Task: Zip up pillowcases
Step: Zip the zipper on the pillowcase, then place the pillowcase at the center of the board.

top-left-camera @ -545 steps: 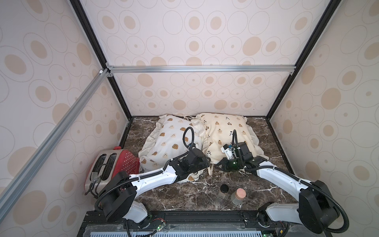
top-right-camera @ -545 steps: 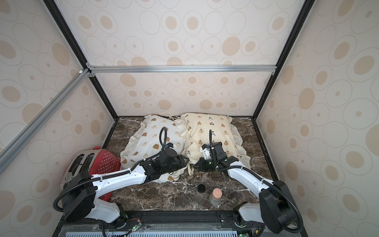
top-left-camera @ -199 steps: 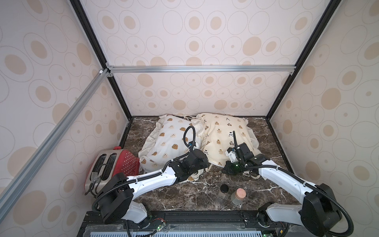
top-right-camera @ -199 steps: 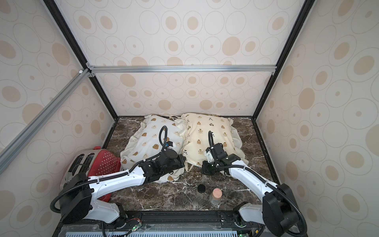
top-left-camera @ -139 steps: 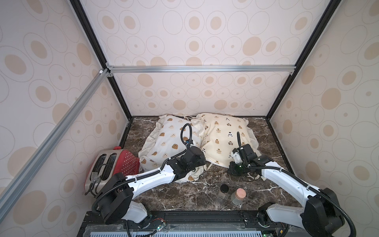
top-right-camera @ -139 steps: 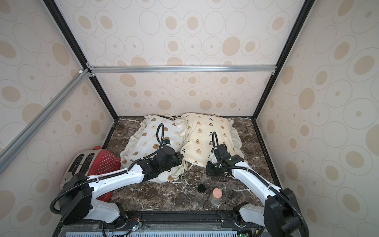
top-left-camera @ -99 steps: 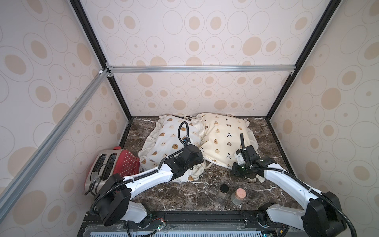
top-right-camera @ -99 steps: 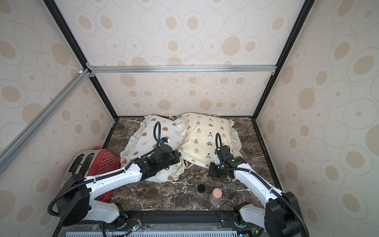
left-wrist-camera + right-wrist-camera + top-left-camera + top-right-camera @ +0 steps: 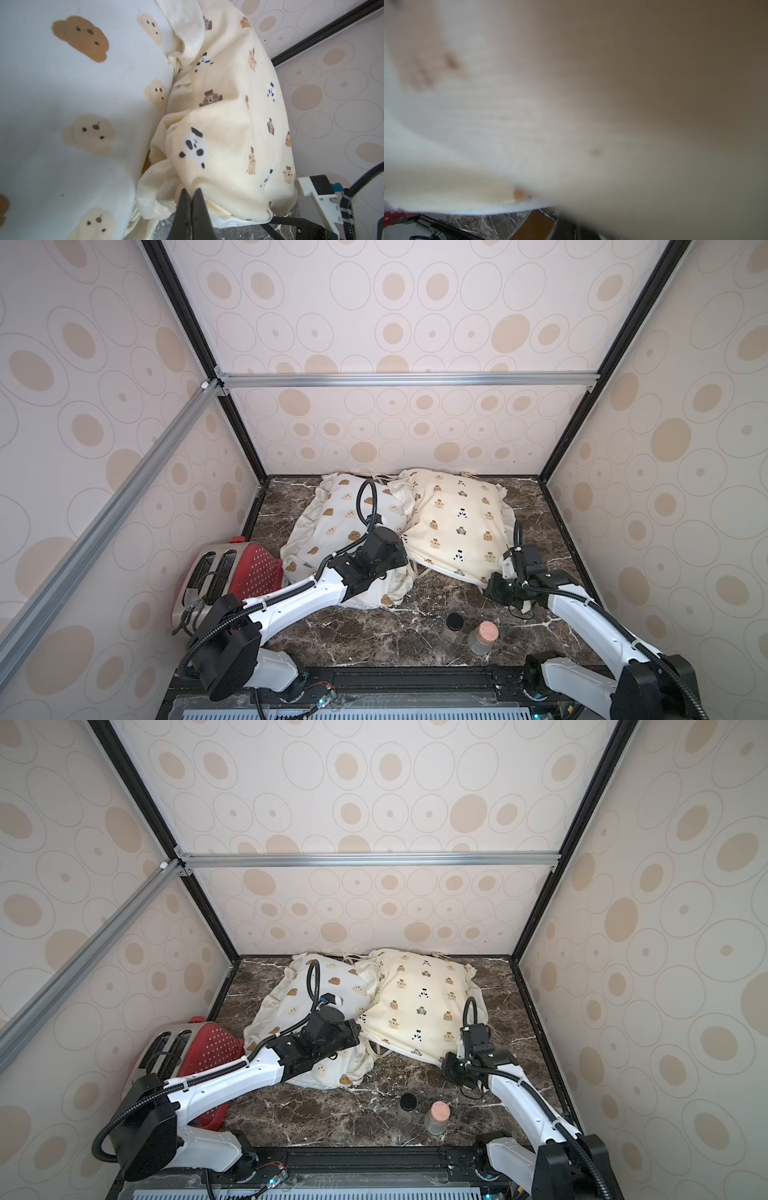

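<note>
Marble tabletop [image 9: 353, 635], spotted walls [image 9: 415, 435]; left jaws pinch cream-yellow pillowcase [image 9: 228, 124] (right jaws closed).

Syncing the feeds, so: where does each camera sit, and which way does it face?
Top views: high at the front, looking down and back over cream pillowcase, white pillowcase, toaster; left arm, right arm show.
Left wrist: on the left arm, looking along the shut left gripper pinching the cream pillowcase.
Right wrist: pressed into blurred fabric; little else.
Shared: both pillowcases, in top and left wrist views.
</note>
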Robot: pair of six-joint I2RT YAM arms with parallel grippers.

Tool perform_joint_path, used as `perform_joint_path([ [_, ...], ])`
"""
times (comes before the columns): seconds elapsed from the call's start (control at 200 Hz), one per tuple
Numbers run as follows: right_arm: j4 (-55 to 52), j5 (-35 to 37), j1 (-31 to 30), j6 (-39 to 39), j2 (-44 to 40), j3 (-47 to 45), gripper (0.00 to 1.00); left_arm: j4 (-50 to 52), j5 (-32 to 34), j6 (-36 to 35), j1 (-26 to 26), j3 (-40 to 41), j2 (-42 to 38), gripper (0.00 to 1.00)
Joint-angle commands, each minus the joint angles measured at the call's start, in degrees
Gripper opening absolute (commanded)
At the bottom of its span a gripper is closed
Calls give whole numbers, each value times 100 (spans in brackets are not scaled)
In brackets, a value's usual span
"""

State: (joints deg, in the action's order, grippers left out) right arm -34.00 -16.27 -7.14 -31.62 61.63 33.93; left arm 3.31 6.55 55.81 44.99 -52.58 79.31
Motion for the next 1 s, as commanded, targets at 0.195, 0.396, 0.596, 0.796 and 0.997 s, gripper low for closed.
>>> perform_joint_path([
  [0.195, 242, 34, 890, -177, -243, -324, 0, -8, 66, -153, -381, -441, 136, 0],
  [0.396, 623, -222, 1391, -201, -27, -166, 0, -44, -281, -242, -384, -715, 453, 0],
  [0.596, 895, -237, 1777, -297, 66, 200, 0, -188, -741, -422, -216, -1135, 951, 0],
  [0.796, 1046, 10, 2295, -411, 16, 507, 0, 145, -661, -651, 256, -1970, 1682, 0],
  [0.997, 1299, -247, 3064, -531, 276, 709, 0, 97, -847, -634, 383, -2746, 2557, 0],
])
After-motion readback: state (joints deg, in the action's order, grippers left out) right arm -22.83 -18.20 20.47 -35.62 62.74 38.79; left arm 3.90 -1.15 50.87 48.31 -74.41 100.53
